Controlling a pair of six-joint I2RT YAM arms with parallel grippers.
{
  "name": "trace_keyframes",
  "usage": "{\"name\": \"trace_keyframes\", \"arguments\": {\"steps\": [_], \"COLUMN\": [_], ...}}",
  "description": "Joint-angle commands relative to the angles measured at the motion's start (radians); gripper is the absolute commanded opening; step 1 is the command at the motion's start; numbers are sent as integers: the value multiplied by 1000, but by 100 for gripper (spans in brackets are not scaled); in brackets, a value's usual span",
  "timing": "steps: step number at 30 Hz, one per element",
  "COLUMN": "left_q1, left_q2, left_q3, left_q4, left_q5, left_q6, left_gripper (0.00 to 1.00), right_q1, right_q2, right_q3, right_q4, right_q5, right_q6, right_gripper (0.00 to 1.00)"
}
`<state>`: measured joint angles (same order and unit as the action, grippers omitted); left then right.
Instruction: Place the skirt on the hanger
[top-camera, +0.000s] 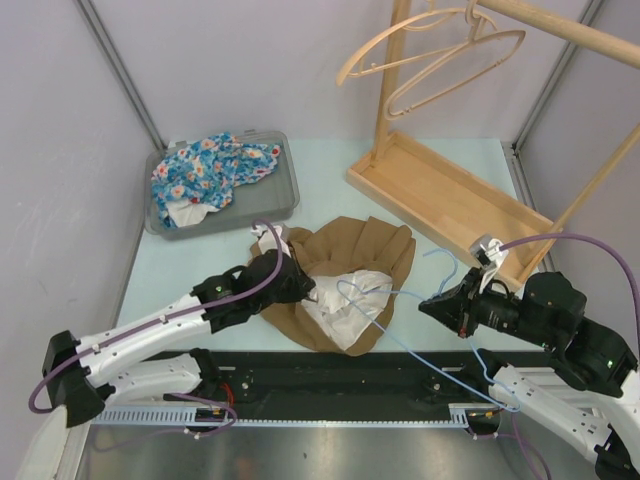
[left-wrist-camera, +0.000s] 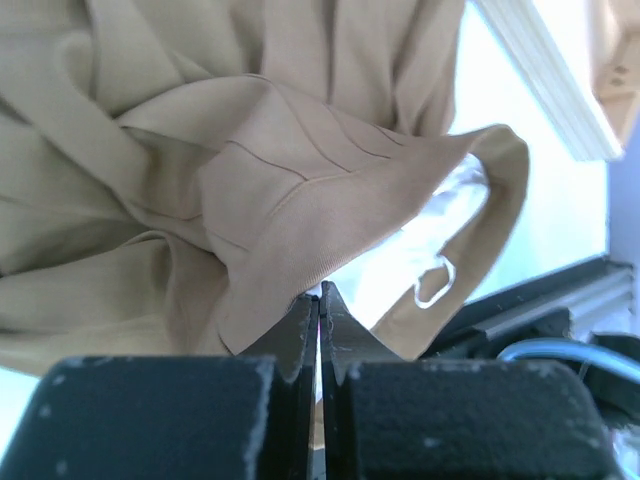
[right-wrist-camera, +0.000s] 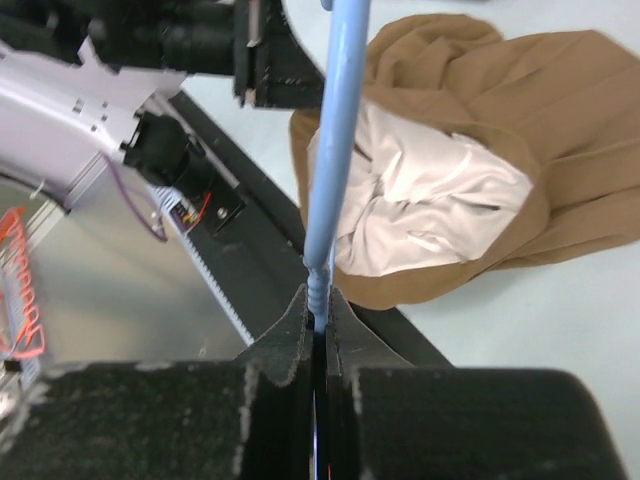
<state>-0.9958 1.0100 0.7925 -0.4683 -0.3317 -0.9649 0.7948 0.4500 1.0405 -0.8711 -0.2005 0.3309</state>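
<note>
Skirt crumpled mid-table, pale lining up. We judge it light, limp and prone to slide on wire, so best taken at the waistband. Left gripper pinches an edge fold of it. Right gripper is clenched on the blue hanger.

Count:
- one skirt
- one blue hanger
- two wooden hangers at 1 o'clock
- one floral cloth at 10 o'clock

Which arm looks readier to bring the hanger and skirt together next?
Probably the right: the right hand grips the blue hanger, aimed at the skirt, whose edge the left hand pinches.
</note>
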Motion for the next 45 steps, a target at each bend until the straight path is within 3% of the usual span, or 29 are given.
{"name": "trace_keyframes", "arguments": {"steps": [1, 12, 21, 32, 41, 45], "left_q1": [65, 250, 344, 457, 531, 540], "left_q2": [-51, -106, -47, -34, 2, 15], "left_q3": [-59, -139, -122, -113, -127, -145], "left_q4": [157, 267, 290, 306, 356, 415], "left_q5": [237, 546, 698, 772, 836, 878], "left_q6": [116, 143, 80, -24, -113, -164], "left_gripper": [0, 0, 0, 1, 0, 0], "right_q1": [1, 6, 63, 362, 667, 736], "right_q2": [16, 36, 61, 136, 119, 148], "right_q3": [-16, -158, -283, -318, -365, -376], "right_q4": [0, 142, 406, 540, 561, 626], "right_q5": [-122, -47, 151, 458, 893, 947], "right_q6": [-38, -50, -72, -157, -233, -268], "right_gripper": [0, 0, 0, 0, 0, 0]}}
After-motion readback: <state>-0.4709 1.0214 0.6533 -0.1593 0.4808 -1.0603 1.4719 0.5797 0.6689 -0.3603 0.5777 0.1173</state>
